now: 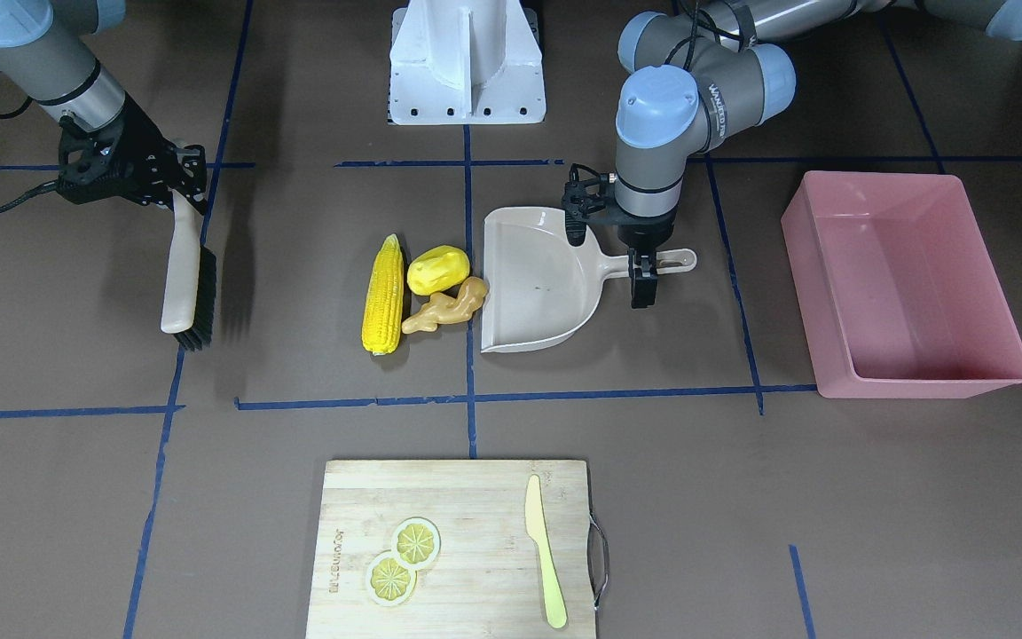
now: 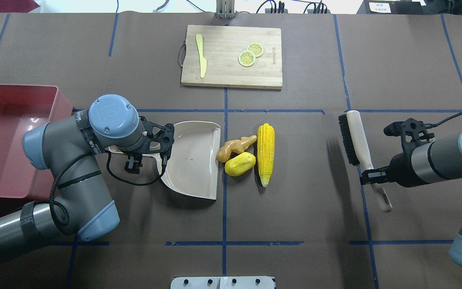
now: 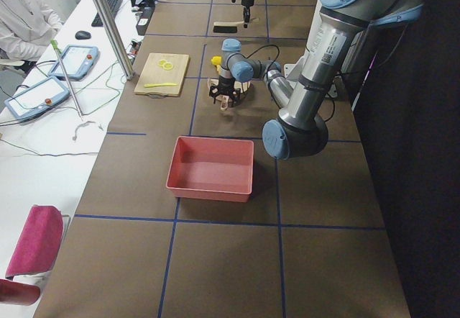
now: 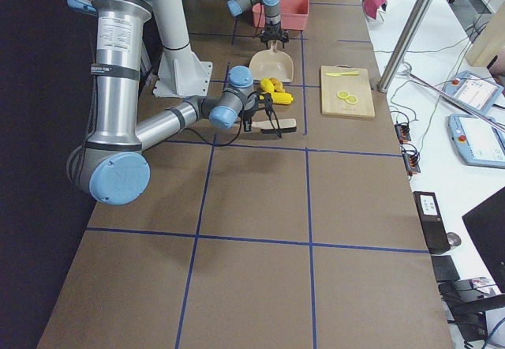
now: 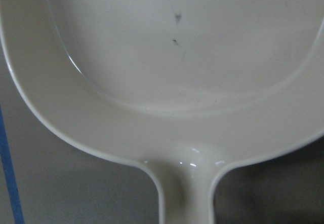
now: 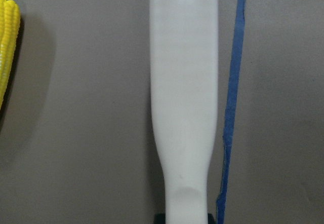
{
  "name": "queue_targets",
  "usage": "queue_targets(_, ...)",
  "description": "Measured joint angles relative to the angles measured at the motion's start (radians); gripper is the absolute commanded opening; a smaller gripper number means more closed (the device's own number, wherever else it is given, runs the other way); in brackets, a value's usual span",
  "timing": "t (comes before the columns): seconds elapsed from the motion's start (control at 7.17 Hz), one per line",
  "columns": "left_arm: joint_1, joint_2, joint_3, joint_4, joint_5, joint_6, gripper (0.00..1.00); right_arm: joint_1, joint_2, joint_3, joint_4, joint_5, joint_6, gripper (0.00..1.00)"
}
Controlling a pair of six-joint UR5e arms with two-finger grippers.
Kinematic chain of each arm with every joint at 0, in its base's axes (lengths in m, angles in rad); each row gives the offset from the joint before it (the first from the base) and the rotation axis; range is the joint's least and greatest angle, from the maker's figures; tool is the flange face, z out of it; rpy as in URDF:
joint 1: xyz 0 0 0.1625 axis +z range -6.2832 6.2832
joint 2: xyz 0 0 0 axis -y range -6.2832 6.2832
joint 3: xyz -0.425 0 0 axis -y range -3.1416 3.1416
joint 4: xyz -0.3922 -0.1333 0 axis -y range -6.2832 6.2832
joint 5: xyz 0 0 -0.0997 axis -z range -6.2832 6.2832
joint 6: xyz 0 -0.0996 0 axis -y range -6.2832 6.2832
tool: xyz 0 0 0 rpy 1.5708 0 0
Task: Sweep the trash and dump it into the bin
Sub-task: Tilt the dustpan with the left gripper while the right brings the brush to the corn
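Observation:
The yellow corn cob, the lumpy yellow potato-like piece and the tan ginger root lie together on the table, right at the open mouth of the beige dustpan. My left gripper is open above the dustpan's handle; the pan is empty. My right gripper is shut on the handle of a beige brush with black bristles, held off to the corn's far side, apart from it. The pink bin stands empty beyond the dustpan.
A wooden cutting board with two lemon slices and a yellow-green knife lies at the operators' edge. The white robot base stands behind the dustpan. Blue tape lines cross the brown table.

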State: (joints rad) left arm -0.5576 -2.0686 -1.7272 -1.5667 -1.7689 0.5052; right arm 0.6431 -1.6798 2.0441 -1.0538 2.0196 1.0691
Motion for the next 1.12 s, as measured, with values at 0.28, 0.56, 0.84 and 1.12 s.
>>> queue_targets(0.28,-0.001,0.003,0.003,-0.005,0.002,-0.002,0.53,-0.003,0.001,0.0,0.0,-0.001,0.001,0.02)
queue_targets(0.56,-0.004,0.005,-0.005,-0.003,0.012,-0.003,0.41,-0.015,0.004,0.001,0.0,-0.008,0.021,0.02)
queue_targets(0.84,-0.002,0.005,-0.012,0.0,0.046,-0.001,0.28,-0.049,0.013,0.001,0.0,-0.036,0.054,0.02)
queue_targets(1.12,-0.001,0.002,-0.014,0.002,0.071,0.006,0.25,-0.092,0.026,-0.001,0.0,-0.065,0.105,0.02)
